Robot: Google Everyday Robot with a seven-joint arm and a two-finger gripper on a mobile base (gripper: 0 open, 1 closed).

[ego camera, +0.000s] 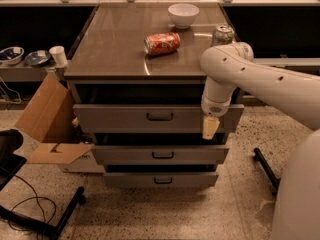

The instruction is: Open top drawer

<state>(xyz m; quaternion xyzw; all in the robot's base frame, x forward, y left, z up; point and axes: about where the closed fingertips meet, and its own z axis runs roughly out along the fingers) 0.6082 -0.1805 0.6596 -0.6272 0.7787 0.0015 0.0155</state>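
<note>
Pincer (pixel 210 127) hangs tip-down in front of the top drawer (pixel 125 118), right end, well right of the handle (pixel 160 116). Can't tell how open it is, but it grips nothing. Drawer sits just under the table (pixel 115 44) top, front facing near, long axis left-right. Suggest: shift left, hook the handle, pull straight near.

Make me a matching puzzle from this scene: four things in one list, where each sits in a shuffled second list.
1. gripper
2. red can
3. white bowl
4. cardboard box

A. lying on its side on the cabinet top
B. on the floor, flap open
C. in front of the top drawer, near its right end
D. upright at the far end of the cabinet top

Pairs: 1-C, 2-A, 3-D, 4-B.
</note>
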